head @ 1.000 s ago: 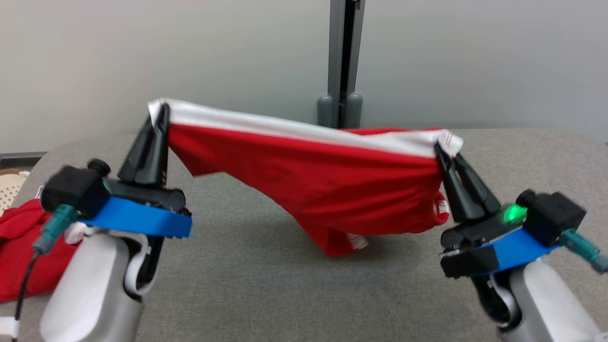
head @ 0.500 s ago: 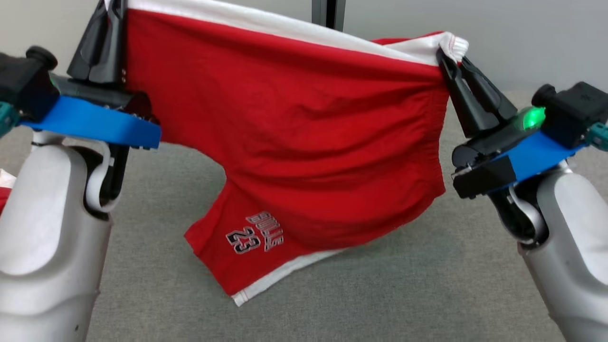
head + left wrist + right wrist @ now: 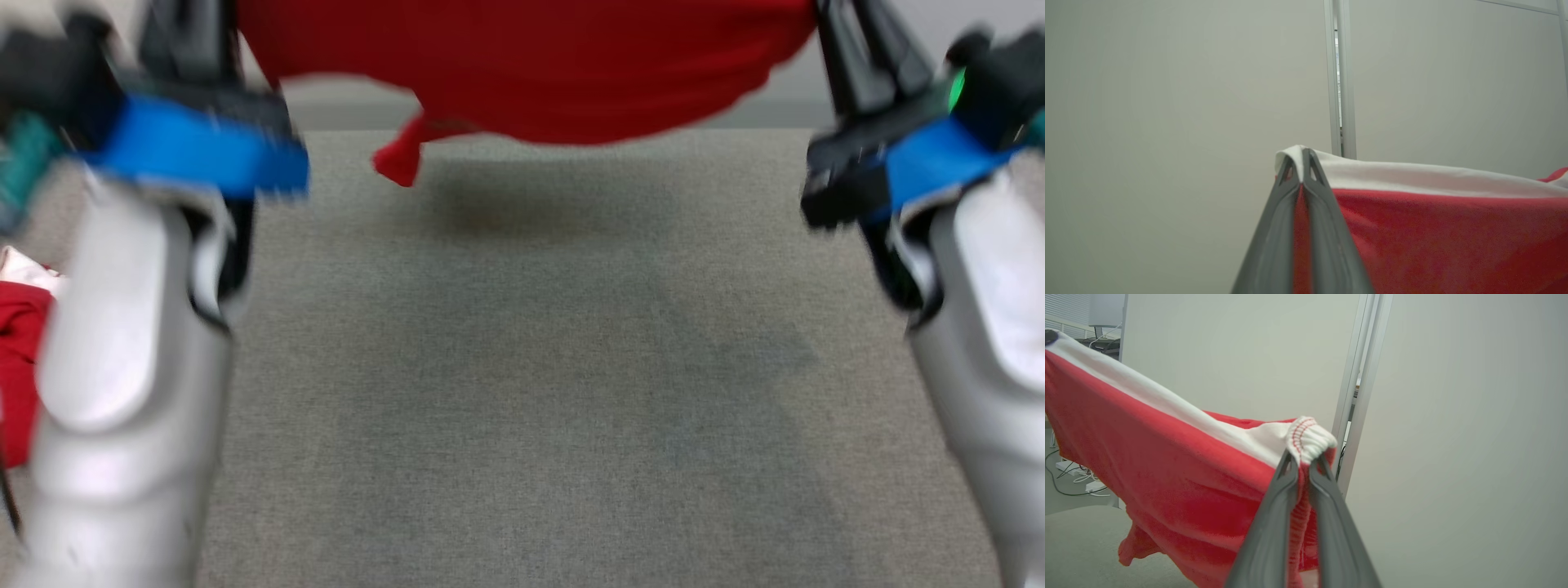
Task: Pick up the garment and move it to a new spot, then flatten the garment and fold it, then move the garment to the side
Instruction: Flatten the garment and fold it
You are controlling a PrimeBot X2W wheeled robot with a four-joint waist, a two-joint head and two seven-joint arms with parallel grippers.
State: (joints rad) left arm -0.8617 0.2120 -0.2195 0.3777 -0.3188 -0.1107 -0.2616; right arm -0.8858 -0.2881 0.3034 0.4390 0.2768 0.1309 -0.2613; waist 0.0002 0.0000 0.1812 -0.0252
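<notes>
The garment (image 3: 522, 73) is a pair of red shorts with a white side stripe, stretched in the air between my two grippers above the grey table (image 3: 522, 392). My left gripper (image 3: 1301, 154) is shut on one leg-hem corner, with red cloth pinched between its fingers (image 3: 192, 41). My right gripper (image 3: 1305, 459) is shut on the bunched elastic corner at the other end; its fingers (image 3: 869, 49) rise at the top right of the head view. The shorts (image 3: 1167, 469) hang clear of the table, and a loose red tip (image 3: 400, 159) dangles lowest.
Another red and white cloth (image 3: 20, 359) lies at the table's left edge beside my left forearm. A pale wall with a metal post (image 3: 1341, 81) stands behind. Cables (image 3: 1069, 477) lie on the floor beyond the table.
Both arms have raised the garment; its hanging leg, which reached the table half a second ago, now swings clear above it. The head view has also shifted and blurred.
</notes>
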